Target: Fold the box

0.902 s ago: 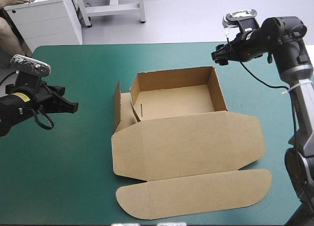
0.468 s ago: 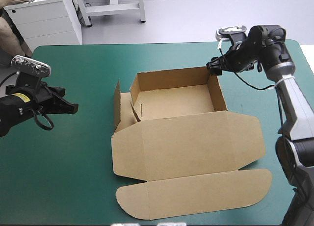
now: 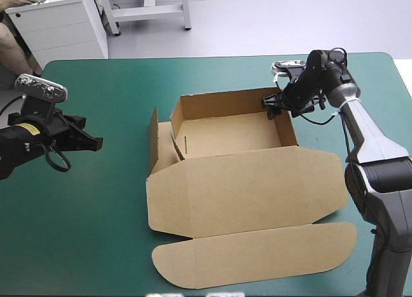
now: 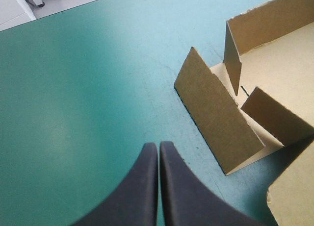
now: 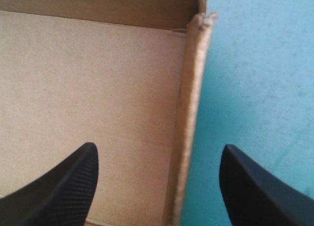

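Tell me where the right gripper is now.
In the high view the right gripper sits at the box's far right corner, open, straddling its right wall.

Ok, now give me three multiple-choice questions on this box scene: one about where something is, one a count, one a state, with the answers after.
1. Where is the right gripper?
A) at the far right corner of the box, a finger on each side of a wall
B) well off to the box's left
C) at the box's near side

2. How many grippers are at the box?
A) none
B) one
C) two

3. The fingers of the left gripper are:
A) wide open
B) shut on the box
C) shut, holding nothing

Answers: 1 A, the right wrist view shows the wall running between its open fingers. 2 B, only the right one; the left is over the teal-green cover, apart from the box. 3 C, they meet in one arch over bare cover.
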